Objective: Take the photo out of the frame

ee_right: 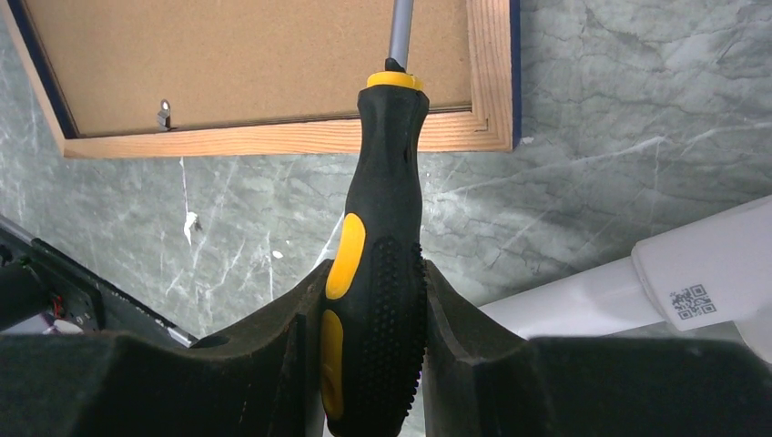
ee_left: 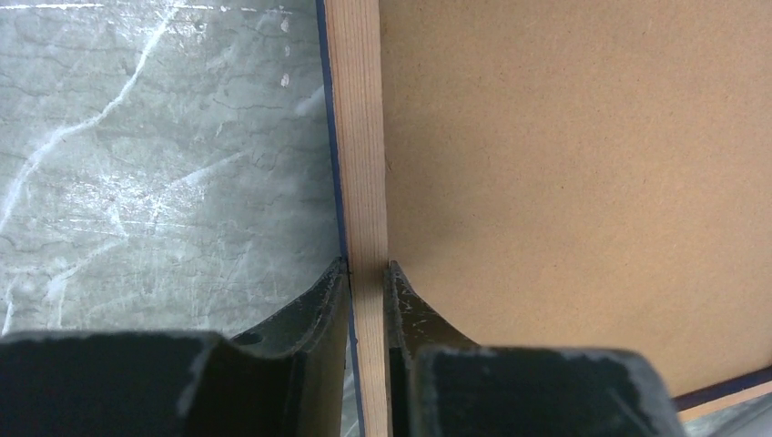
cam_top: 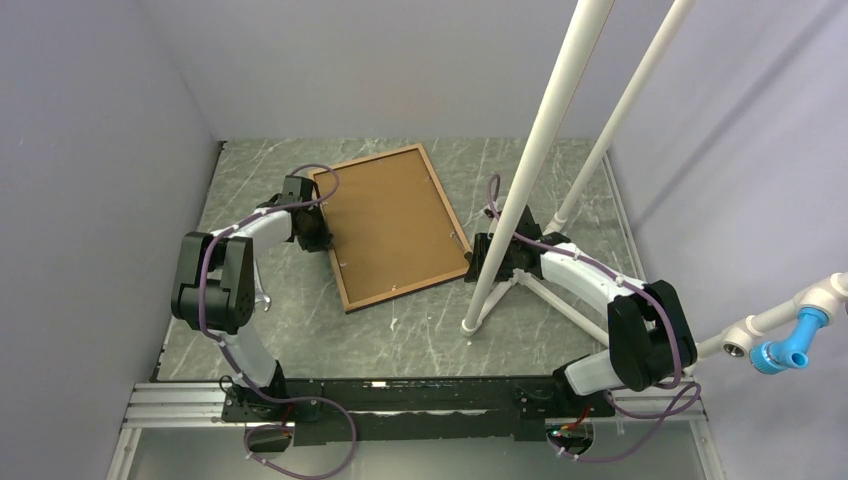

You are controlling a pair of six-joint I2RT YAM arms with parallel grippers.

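Mid-table (cam_top: 420,340) | left end effector (ee_left: 369,273) clamps frame (ee_left: 366,137) | right end effector (ee_right: 375,273) grips screwdriver (ee_right: 387,164) beside pole (cam_top: 530,160)

- White tripod poles (cam_top: 518,200) are rising right of centre, crowding the right gripper (cam_top: 476,260) at the right edge of the frame (cam_top: 395,225).
- The left gripper (cam_top: 318,232) is blocking the frame's left rim.
- Marble tabletop (cam_top: 400,335) is lying open below the frame.
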